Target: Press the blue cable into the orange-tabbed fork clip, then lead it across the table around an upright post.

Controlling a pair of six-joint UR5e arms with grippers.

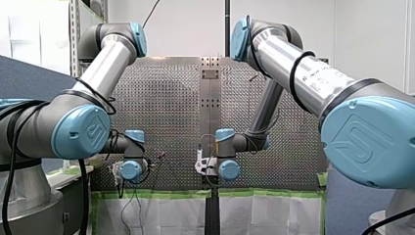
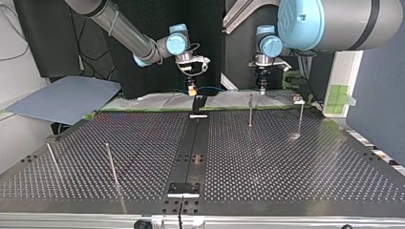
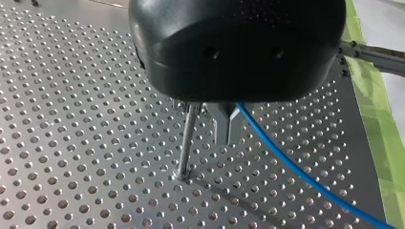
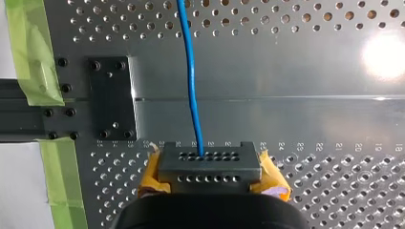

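Note:
The blue cable [image 4: 192,81] runs across the perforated table into my right gripper [image 4: 208,164], whose yellow pads flank a grey holed block shut on it. In the top view my right gripper [image 2: 191,88] hangs at the far edge above a small dark fixture [image 2: 198,101]. I cannot tell whether this is the fork clip. From there the blue cable [image 2: 210,88] leads toward my left gripper [image 2: 262,88]. My left gripper [image 3: 228,129] has the blue cable running past outside its metal fingers, close beside an upright post [image 3: 187,143].
Two thin posts [image 2: 250,109] [image 2: 301,117] stand near the far edge at the top view's right, and two more [image 2: 112,164] [image 2: 52,160] near the front left. Green tape [image 3: 377,124] lines the table's edge. A black plate [image 4: 112,98] is bolted beside the cable.

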